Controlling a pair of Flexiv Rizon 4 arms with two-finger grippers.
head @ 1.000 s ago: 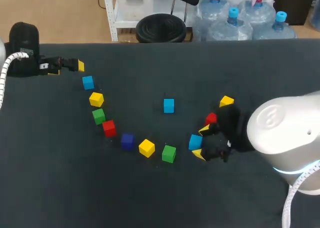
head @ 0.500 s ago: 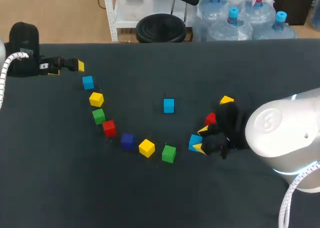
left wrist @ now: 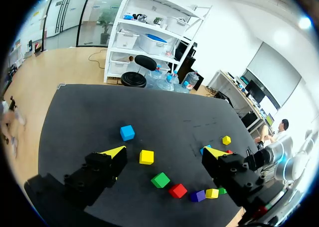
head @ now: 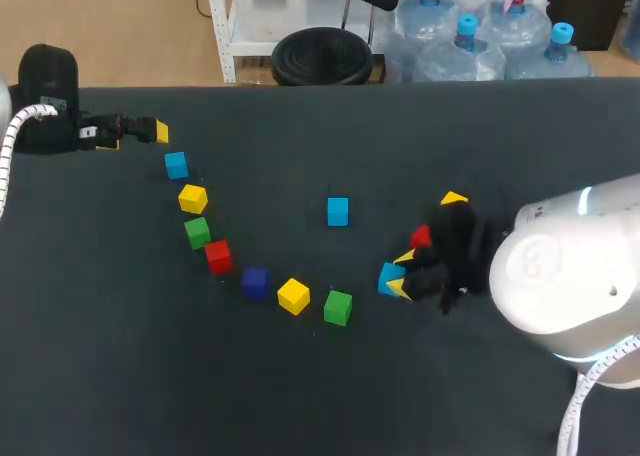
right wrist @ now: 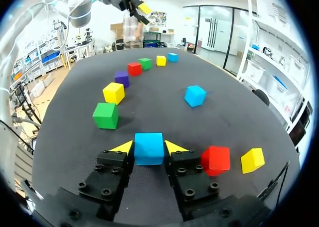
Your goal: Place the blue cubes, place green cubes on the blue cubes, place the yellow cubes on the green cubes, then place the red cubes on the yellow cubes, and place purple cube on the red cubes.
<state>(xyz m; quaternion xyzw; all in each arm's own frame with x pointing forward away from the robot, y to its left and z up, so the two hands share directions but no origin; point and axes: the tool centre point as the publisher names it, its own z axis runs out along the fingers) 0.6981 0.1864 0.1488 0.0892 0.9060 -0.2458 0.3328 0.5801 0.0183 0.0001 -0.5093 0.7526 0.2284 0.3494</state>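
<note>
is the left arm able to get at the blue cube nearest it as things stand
Probably yes: the left gripper is open, the blue cube lies close by with nothing between them, and its top is bare.

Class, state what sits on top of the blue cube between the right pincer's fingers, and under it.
Nothing sits on the blue cube; its top face is bare. Its underside is hidden from every view.

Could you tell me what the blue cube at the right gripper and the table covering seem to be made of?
The blue cube looks like painted wood or hard plastic, I cannot tell which: crisp edges, flat faces, even matte colour. The table covering looks like dark cloth or felt: matte, no reflections.
</note>
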